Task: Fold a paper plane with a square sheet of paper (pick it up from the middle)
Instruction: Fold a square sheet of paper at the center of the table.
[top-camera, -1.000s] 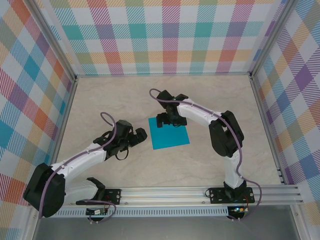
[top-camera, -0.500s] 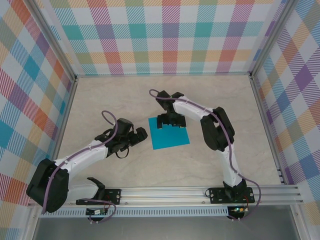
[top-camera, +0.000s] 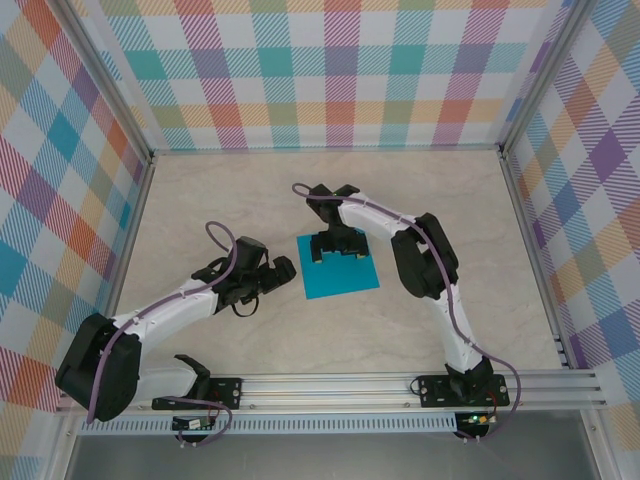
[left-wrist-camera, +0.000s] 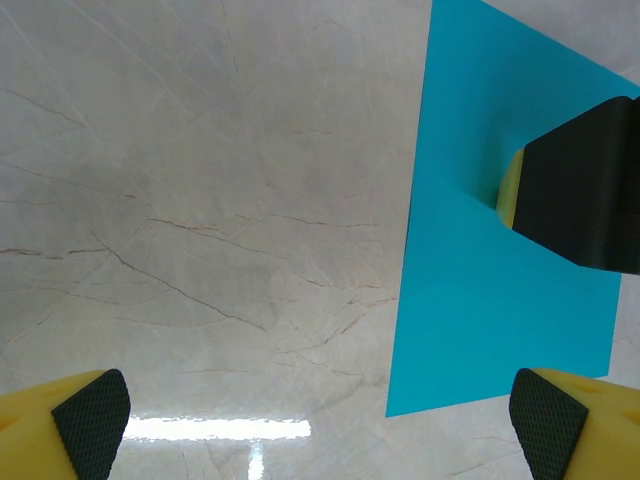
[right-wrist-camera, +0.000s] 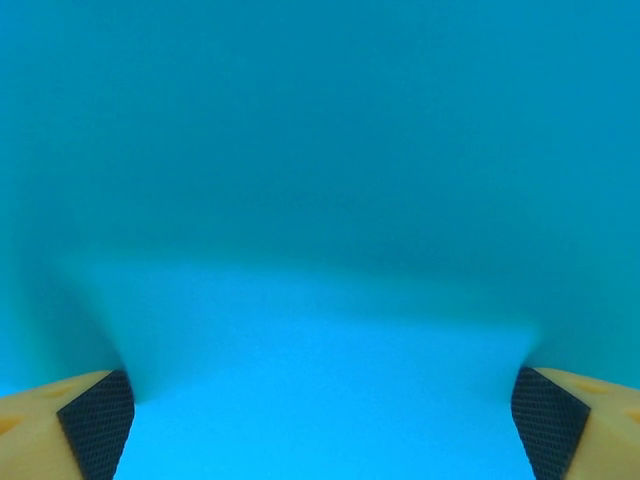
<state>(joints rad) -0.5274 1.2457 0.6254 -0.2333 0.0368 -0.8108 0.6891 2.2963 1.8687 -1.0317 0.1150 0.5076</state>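
The square sheet of paper (top-camera: 342, 275) is teal-blue and lies flat and unfolded on the marble-look table, near the middle. The paper plane is out of view. My right gripper (top-camera: 335, 250) points down over the sheet's far half, open, with both fingertips wide apart at the paper's surface. In the right wrist view the sheet (right-wrist-camera: 320, 200) spans the space between the pads (right-wrist-camera: 95, 425). My left gripper (top-camera: 277, 271) hovers low just left of the sheet, open and empty. In the left wrist view the sheet (left-wrist-camera: 480, 300) is at the right, with a right-gripper finger (left-wrist-camera: 580, 190) resting on it.
Plaid walls on aluminium posts (top-camera: 128, 150) close in the table on the left, back and right. A metal rail (top-camera: 340, 385) carrying both arm bases runs along the near edge. Bare tabletop (top-camera: 220, 200) stretches around the sheet.
The right arm's elbow has swung left and closer to the sheet, and its gripper has come down onto the paper's far half. The left arm has barely moved.
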